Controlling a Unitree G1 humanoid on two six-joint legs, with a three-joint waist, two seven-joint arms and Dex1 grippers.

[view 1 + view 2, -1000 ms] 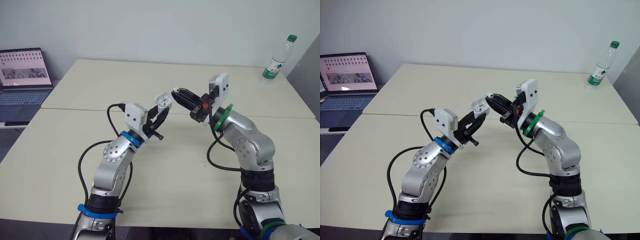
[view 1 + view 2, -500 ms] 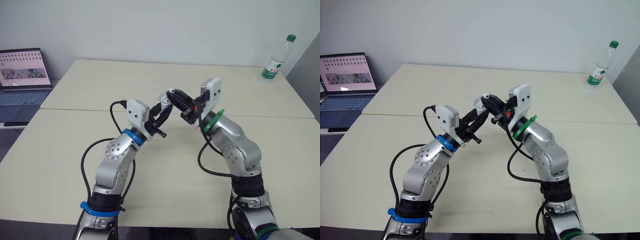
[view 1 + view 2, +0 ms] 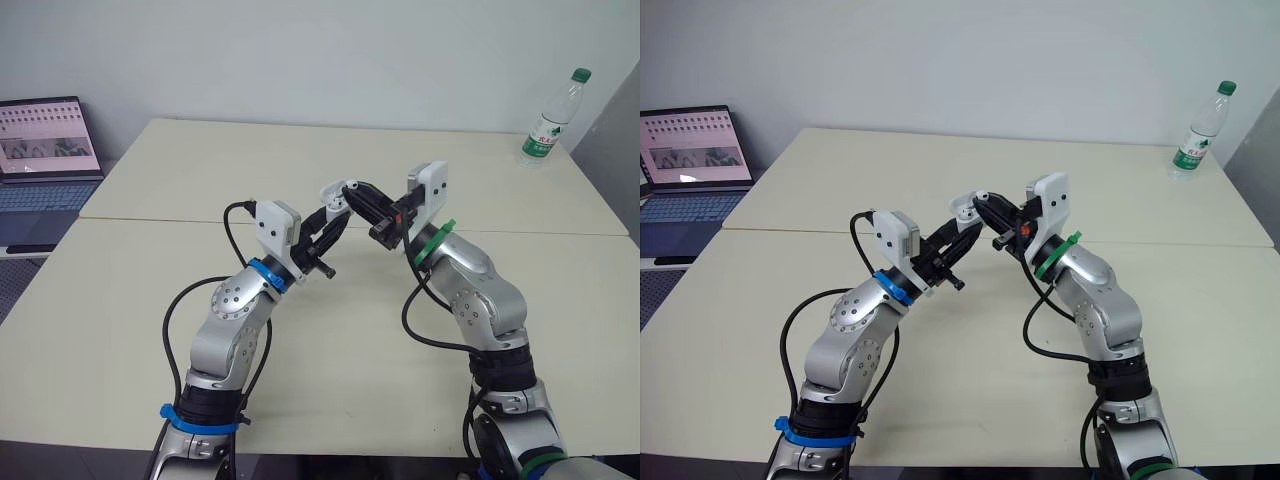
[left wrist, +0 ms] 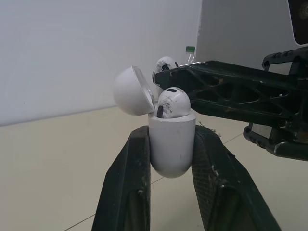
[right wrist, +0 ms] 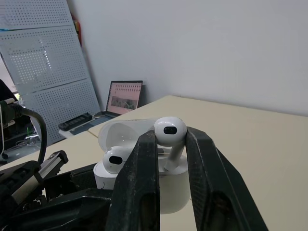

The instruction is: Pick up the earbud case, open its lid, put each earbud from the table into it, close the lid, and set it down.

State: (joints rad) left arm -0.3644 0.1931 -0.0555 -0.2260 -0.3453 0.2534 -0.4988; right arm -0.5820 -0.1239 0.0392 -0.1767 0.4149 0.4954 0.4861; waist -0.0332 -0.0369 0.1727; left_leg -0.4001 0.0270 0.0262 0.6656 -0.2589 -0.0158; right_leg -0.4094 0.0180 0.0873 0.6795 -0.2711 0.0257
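My left gripper (image 4: 171, 132) is shut on the white earbud case (image 4: 171, 149), holding it upright above the table with its lid (image 4: 131, 90) swung open. One white earbud (image 4: 171, 102) sits in the case. My right gripper (image 5: 169, 137) is shut on the second earbud (image 5: 169, 130) and holds it over the case's open top (image 5: 174, 185), with the stem pointing down at the free slot. In the head views the two grippers meet tip to tip at mid-table, left gripper (image 3: 335, 203) below, right gripper (image 3: 351, 188) just above.
A clear water bottle (image 3: 550, 118) with a green cap stands at the table's far right corner. An open laptop (image 3: 48, 148) sits off the table's left side. The pale table top (image 3: 200, 160) stretches wide around both arms.
My left gripper has lifted the case up and a little right. My right gripper has come in from the right with the earbud, down to the case's open top.
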